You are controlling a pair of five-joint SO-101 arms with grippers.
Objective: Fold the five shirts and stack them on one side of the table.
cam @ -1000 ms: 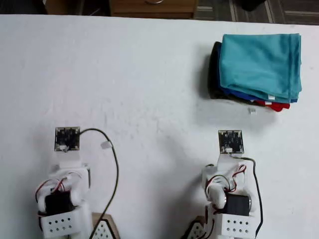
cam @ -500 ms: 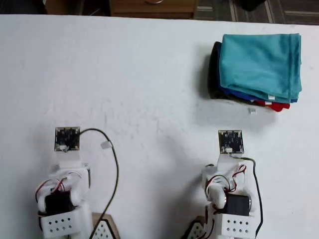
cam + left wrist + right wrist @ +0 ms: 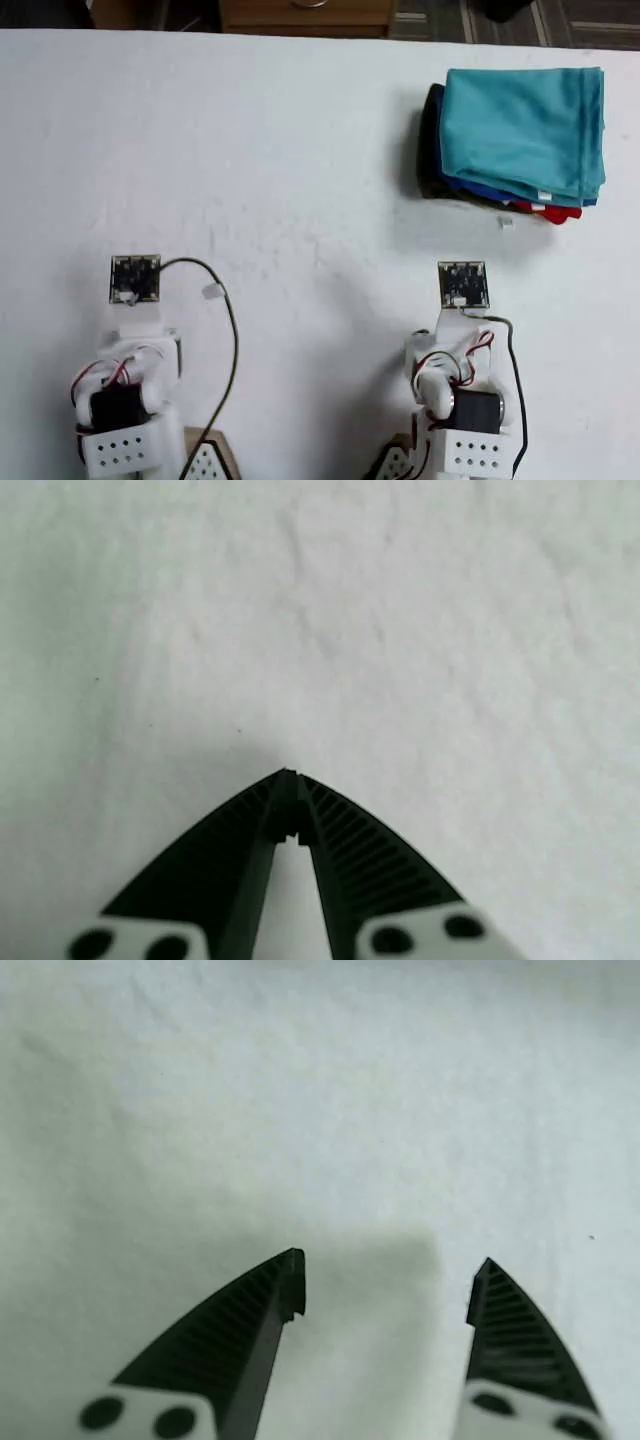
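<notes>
Stack of shirts [image 3: 520, 135] sitting upper right in the high view, teal on top. Soft, light, floppy stuff, so probably best pinched at a folded edge. Left gripper [image 3: 288, 778] clenched on nothing, right gripper [image 3: 390, 1265] spread open over bare table [image 3: 250, 150].

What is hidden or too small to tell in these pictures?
- High view: the teal shirt lies on top. Below it only a blue edge, a red edge and a black edge show, so a fifth shirt cannot be confirmed.
- High view: the white scrap near the red edge is too small to identify.
</notes>
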